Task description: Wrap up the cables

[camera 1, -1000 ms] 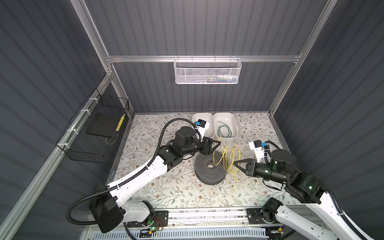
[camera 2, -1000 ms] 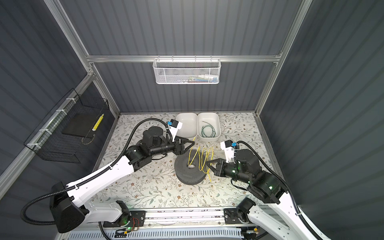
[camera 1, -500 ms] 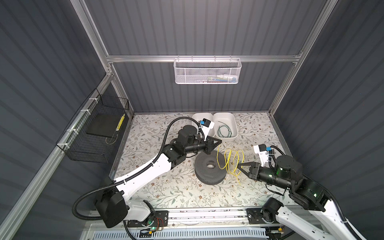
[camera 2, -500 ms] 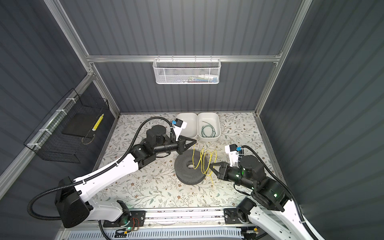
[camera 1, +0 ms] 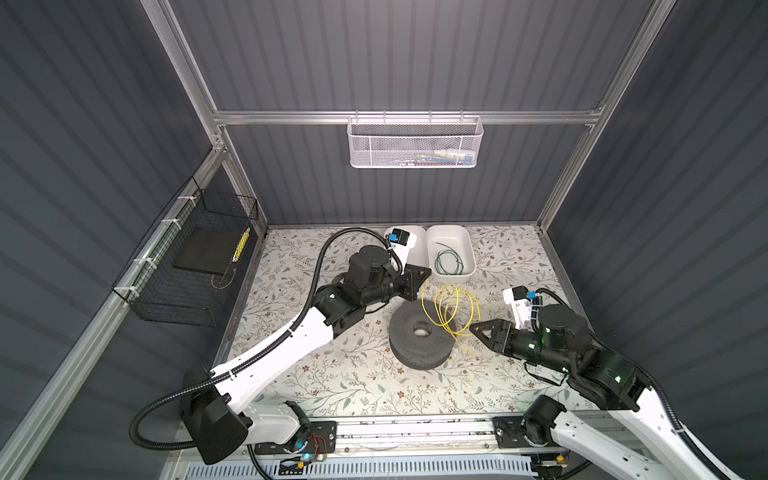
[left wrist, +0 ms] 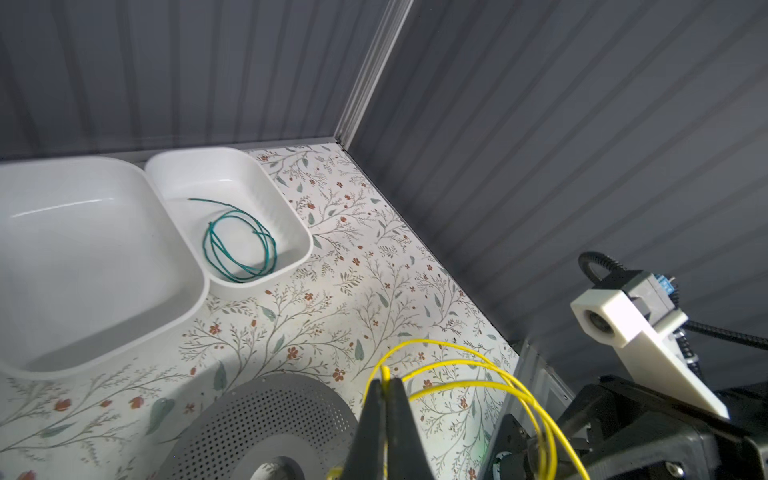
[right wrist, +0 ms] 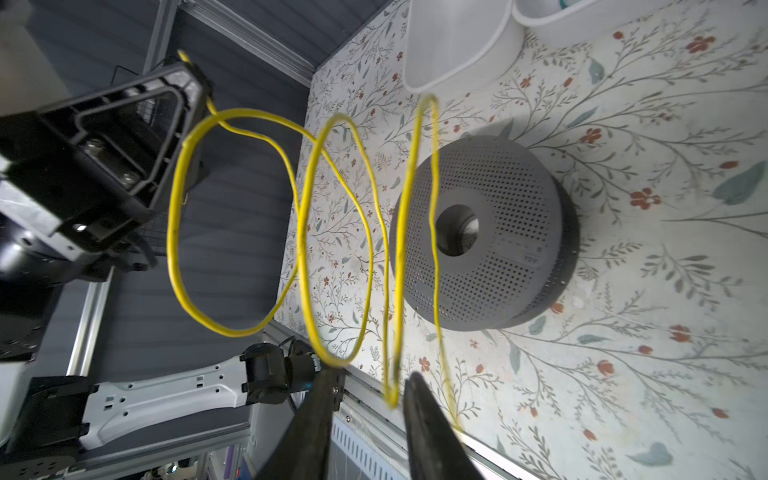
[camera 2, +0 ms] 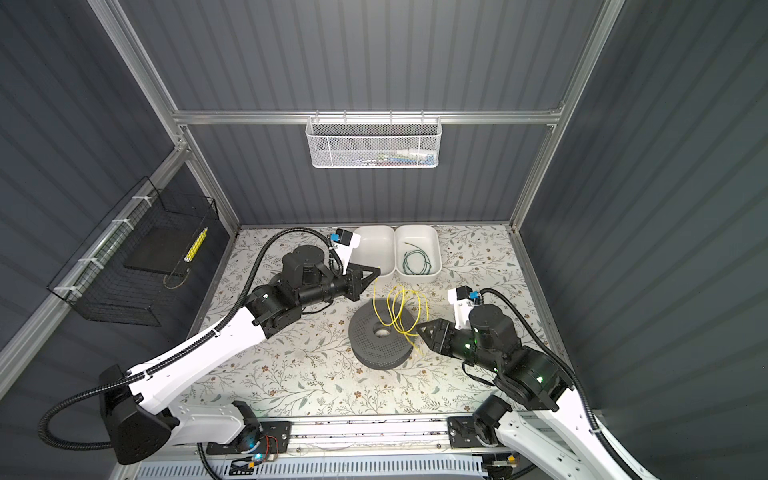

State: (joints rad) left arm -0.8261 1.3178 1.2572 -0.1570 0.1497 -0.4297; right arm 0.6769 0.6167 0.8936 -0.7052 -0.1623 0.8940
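Left claw [left wrist: 386, 384]: pressed together on the yellow cable [right wrist: 170, 241] near one end. A short yellow stub pokes out past the fingertips in the left wrist view. The claw hangs above the tabletop [camera 1: 332, 374], just in front of the left bin [camera 2: 376, 245].
Right claw [right wrist: 372, 378]: spread. The bottom of one yellow loop, blurred, sits in the gap between the fingers and is not pinched. A second loop reaches the tip of one finger; I cannot tell whether it touches.
Yellow cable: strung in several loose loops from the left claw across to the right claw, raised off the tabletop. In both top views the loops lie over the right edge of the disc [camera 1: 415, 349] and the bare patch between disc and bins. A tail drops past the right claw.
Green cable [left wrist: 210, 249]: coiled in the right bin [left wrist: 291, 224], well apart from both claws.
Disc: grey, perforated, with a round hole in the middle, flat on the tabletop between the two arms.
Bins: two, white, side by side at the back of the tabletop.
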